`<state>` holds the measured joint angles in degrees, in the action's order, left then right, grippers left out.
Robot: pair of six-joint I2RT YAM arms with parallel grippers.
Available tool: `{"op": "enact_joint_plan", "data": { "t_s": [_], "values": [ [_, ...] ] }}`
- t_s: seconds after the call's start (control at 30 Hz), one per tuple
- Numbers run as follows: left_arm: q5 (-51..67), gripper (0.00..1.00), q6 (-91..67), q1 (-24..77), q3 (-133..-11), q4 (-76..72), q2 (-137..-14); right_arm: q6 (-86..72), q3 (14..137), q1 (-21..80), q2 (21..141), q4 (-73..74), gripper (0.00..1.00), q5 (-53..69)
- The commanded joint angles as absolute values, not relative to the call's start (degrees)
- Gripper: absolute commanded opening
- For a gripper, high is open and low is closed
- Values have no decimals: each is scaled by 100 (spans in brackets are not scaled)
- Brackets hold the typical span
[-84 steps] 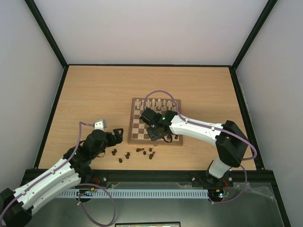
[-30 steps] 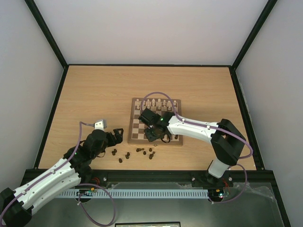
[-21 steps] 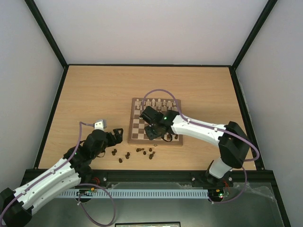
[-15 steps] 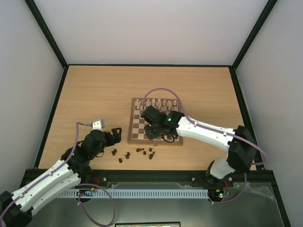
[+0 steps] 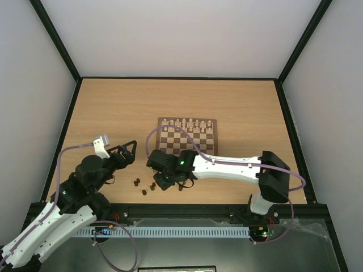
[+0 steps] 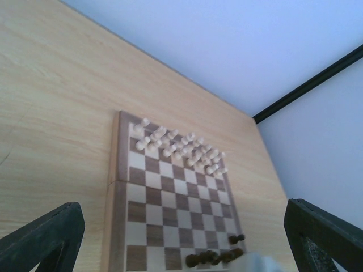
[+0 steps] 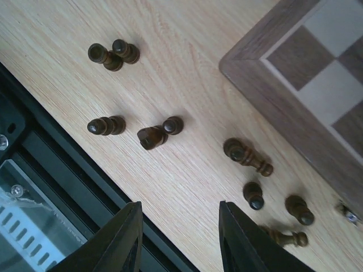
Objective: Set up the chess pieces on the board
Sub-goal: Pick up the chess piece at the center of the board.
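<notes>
- The board point(image 5: 187, 135) lay right of the middle of the table point(image 5: 113, 105), its near edge partly hidden under the right arm in the top view.
- Pale pieces point(image 6: 178, 148) stood in the two far rows of the board.
- A group of dark chess pieces point(image 7: 159, 135) stood or lay tipped over on the table, scattered just off the board's near left corner, between the board and the table's front edge.
- In the left wrist view, a few dark pieces point(image 6: 212, 258) sat on the board at its near edge, toward the right corner; whether they were upright I cannot tell.
- The right gripper point(image 7: 178, 205) hung over the scattered pieces, its jaws parted with only bare table showing between them and no piece in the gap.
- Its fingers point(image 7: 122, 238) touched no piece that the wrist view showed.
- The left gripper point(image 5: 127, 152) was spread wide and held nothing, to the left of the board and apart from it, pointing toward it.
- Both of its fingertips point(image 6: 45, 235) framed the board from the lower corners of the wrist view.
</notes>
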<state>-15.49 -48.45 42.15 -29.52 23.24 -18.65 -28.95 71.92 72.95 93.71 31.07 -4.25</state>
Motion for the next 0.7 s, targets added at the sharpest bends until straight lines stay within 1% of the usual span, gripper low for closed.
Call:
{"op": "enact_joint_plan", "data": {
  "t_s": [0.0, 0.17, 0.33, 0.67],
  "values": [
    [-1570, 99, -4852, 4228, -3380, 2659, -1624, -2979, 7524, 7457, 9763, 3128, 37, -239],
    [-1657, 99, -4860, 4228, -3782, 2914, -1131, -2940, 7866, 7672, 10205, 3108, 38, -143],
    [-1819, 99, -4800, 4228, -4201, 3200, -941, -2879, 8208, 7780, 10613, 3161, 38, -86],
    [-1938, 99, -4808, 4225, -4448, 3520, -725, -2795, 8745, 7874, 11343, 3312, 38, -79]
  ]
}}
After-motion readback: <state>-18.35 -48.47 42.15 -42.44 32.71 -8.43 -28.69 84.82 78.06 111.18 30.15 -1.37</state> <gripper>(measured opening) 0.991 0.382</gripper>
